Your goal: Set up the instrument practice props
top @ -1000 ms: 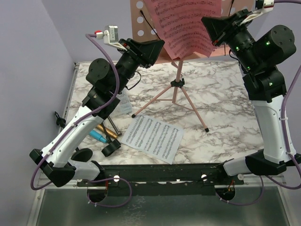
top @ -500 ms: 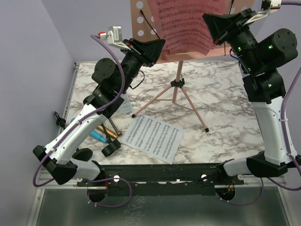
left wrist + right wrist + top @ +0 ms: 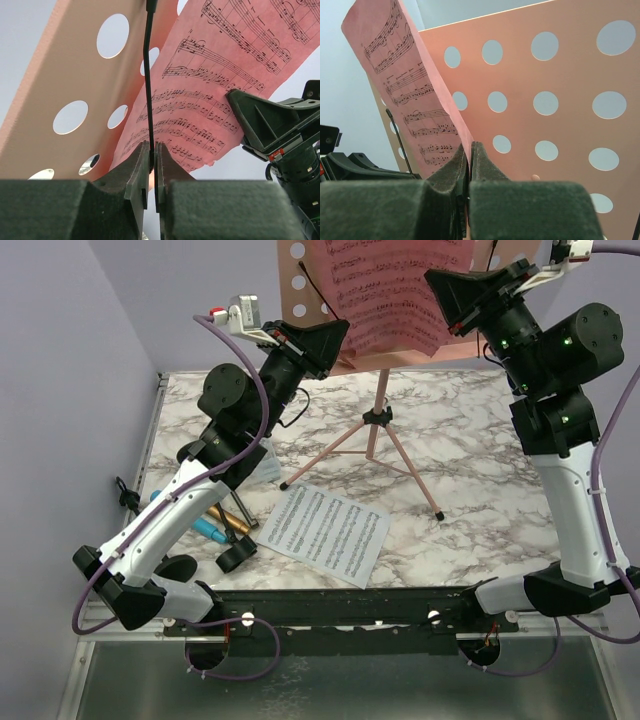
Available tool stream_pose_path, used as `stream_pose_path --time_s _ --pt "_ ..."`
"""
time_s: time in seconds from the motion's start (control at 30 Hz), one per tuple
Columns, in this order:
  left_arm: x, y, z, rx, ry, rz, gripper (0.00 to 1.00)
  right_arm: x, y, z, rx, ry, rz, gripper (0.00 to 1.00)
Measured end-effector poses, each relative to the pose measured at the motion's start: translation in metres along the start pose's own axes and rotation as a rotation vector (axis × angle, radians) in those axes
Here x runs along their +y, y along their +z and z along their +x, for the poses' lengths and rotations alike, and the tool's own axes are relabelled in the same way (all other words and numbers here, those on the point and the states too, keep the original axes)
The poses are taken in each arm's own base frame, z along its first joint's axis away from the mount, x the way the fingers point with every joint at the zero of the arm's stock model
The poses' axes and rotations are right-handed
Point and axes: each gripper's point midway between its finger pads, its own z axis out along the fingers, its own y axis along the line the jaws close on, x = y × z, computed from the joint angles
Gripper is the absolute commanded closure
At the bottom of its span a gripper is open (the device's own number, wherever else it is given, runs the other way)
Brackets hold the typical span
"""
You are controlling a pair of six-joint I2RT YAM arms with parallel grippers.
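The pink perforated music rack [image 3: 300, 285] stands on thin tripod legs [image 3: 375, 430] at the back of the marble table. A pink sheet-music page [image 3: 385, 290] leans against it, and my right gripper [image 3: 437, 295] is shut on the page's edge [image 3: 469, 148]. My left gripper [image 3: 340, 340] is closed on the rack's thin black wire [image 3: 147, 75], which runs down between its jaws [image 3: 152, 150]. A white page [image 3: 328, 532] lies flat near the front. The gold microphone [image 3: 228, 518], blue microphone [image 3: 210, 531] and a black mic mount [image 3: 237, 556] lie at the front left.
A small white sheet of paper lies behind the left arm. A second round black base [image 3: 178, 568] lies by the left arm's base. Purple walls close in the left and back. The tripod feet spread over the table's middle.
My left gripper's jaws have narrowed onto the black wire, and the left arm has shifted slightly. The right gripper has edged a little left with the pink page.
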Motion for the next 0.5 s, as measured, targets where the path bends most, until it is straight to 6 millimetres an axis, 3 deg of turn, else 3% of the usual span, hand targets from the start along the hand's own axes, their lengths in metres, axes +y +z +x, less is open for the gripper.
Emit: stream_pose_path --time_s 0.2,0.5 --pt "0.0008 0.0005 0.0008 -0.007 0.009 0.005 1.00 -0.0003 0.0014 0.0022 -0.004 0.012 -0.005 1.00" --pt "0.0012 0.0005 0.0010 -0.026 0.024 0.022 1.00 0.0010 0.0023 -0.0026 -0.025 0.026 -0.010 1.00"
